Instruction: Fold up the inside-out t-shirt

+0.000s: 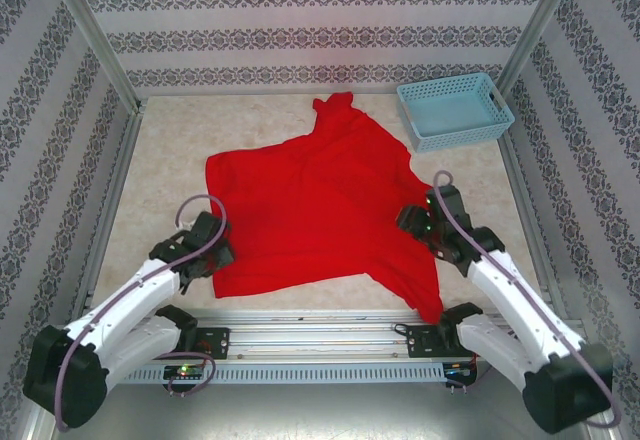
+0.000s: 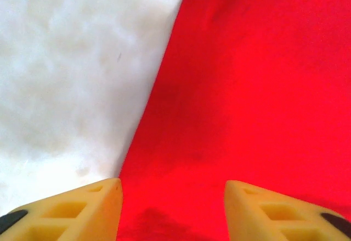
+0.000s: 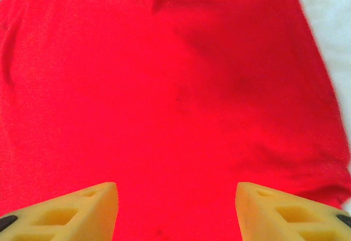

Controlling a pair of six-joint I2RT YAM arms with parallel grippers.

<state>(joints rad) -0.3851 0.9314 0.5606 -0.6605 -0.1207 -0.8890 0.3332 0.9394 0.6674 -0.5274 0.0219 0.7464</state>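
Note:
The inside-out t-shirt (image 1: 310, 210) is bright red and lies spread over the middle of the table, one sleeve reaching toward the back and another corner trailing to the front edge. My left gripper (image 1: 215, 255) hovers at the shirt's near left corner. In the left wrist view the shirt (image 2: 247, 98) has its edge running between the yellow fingers (image 2: 88, 211), and my left gripper (image 2: 173, 197) is open with nothing held. My right gripper (image 1: 412, 222) sits over the shirt's right side. The right wrist view has red cloth (image 3: 164, 98) under my open right gripper (image 3: 176, 200).
A light blue plastic basket (image 1: 455, 112) stands at the back right corner. Patterned walls and metal posts close in the table on three sides. Bare pale tabletop (image 1: 160, 170) lies left of the shirt.

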